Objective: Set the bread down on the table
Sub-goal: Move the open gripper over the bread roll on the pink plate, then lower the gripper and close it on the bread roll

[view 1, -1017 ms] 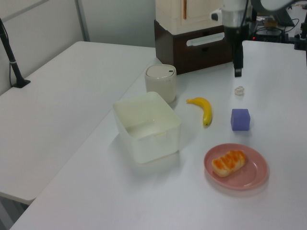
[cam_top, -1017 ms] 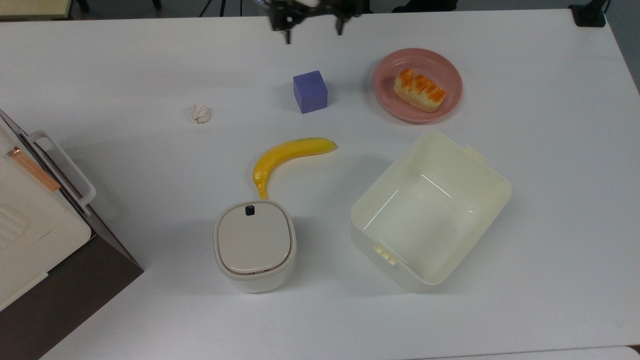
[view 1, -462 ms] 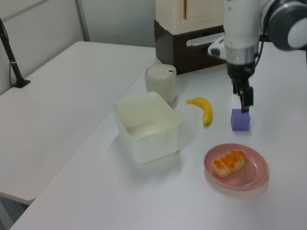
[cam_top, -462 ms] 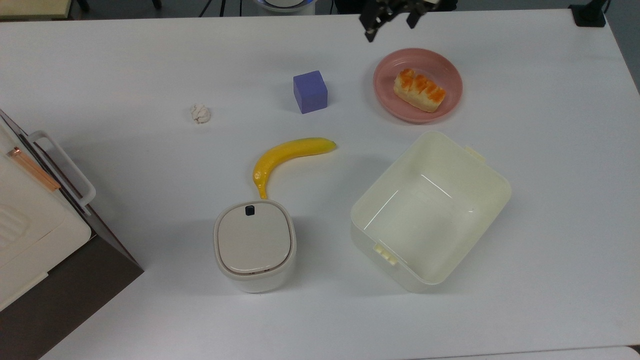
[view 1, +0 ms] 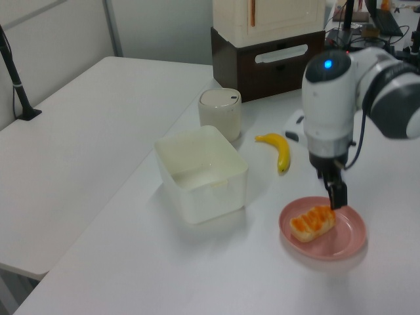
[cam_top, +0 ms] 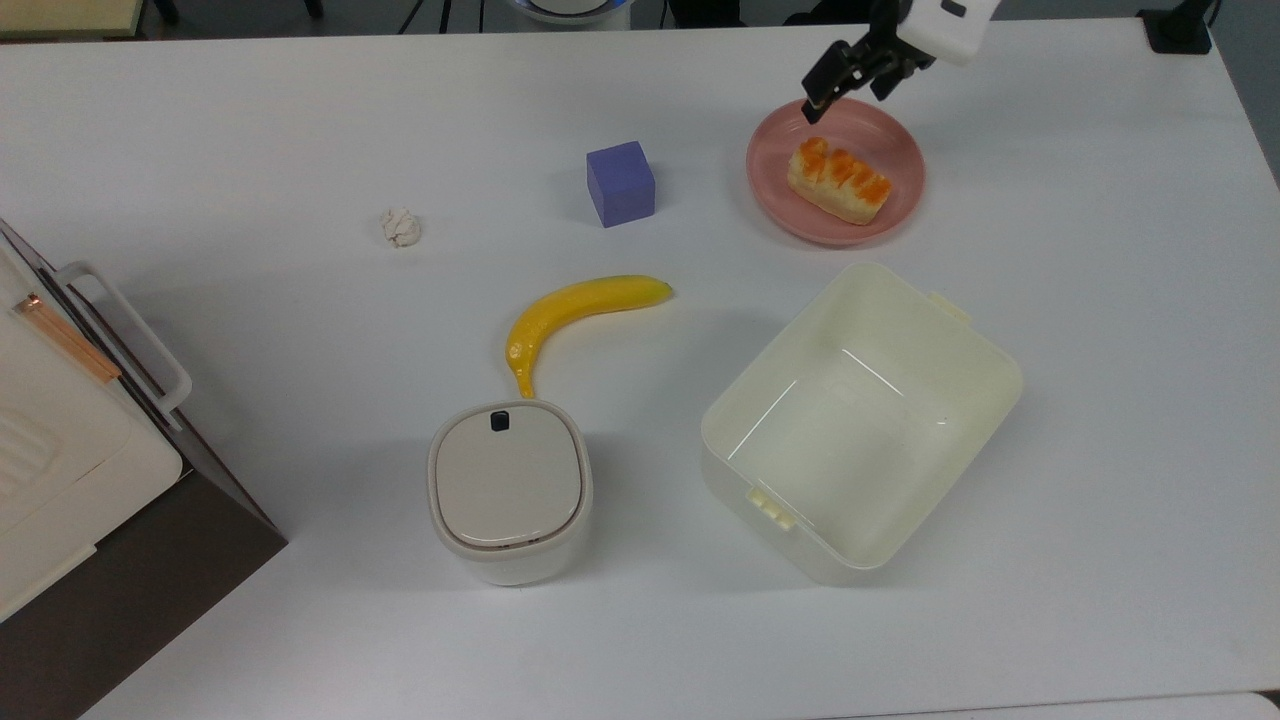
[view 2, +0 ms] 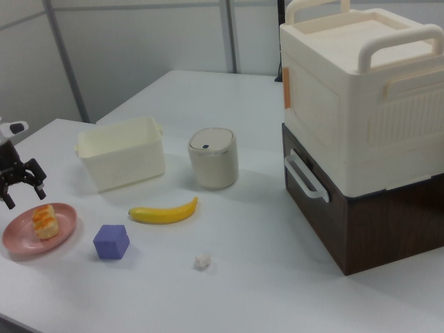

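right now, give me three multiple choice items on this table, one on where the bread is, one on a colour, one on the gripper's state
1. Where does the bread lie?
A. in the cream tub
B. on the pink plate
C. on the bare table

2. What colour is the cube?
A. purple
B. green
C. red

3. How is the gripper?
A. shut on the banana
B. shut on the bread
C. open, holding nothing

Answers:
1 B: the bread rests on the pink plate.
2 A: the cube is purple.
3 C: the gripper hangs over the plate's edge with its fingers apart, clear of the bread.
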You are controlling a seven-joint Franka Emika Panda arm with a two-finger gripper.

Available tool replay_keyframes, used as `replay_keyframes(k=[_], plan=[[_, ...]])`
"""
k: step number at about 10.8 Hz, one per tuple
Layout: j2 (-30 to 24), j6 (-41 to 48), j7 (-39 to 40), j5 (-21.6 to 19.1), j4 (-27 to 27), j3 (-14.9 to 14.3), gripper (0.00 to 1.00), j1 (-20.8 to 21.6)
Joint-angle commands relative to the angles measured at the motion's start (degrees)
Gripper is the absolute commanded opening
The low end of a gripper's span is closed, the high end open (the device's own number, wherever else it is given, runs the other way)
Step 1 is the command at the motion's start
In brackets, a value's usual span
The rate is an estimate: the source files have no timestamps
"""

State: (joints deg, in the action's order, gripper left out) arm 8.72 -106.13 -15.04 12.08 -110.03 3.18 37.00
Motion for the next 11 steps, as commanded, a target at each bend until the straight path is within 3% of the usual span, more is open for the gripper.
replay_keyframes(k=[1,6,7,10,11], plan=[[4.0,-1.9,-3.4,2.9,1.0,-0.1,1.0,1.5],[9.6,-3.0,-3.5,5.6,2.1,-0.1,1.0,0.6],[9.6,-3.0,-3.4,5.8,2.0,-0.1,0.9,0.6],[9.6,-3.0,-3.3,5.8,2.0,-0.1,0.06,0.4],[9.5,-3.0,-3.2,5.8,2.0,-0.2,0.0,0.1]])
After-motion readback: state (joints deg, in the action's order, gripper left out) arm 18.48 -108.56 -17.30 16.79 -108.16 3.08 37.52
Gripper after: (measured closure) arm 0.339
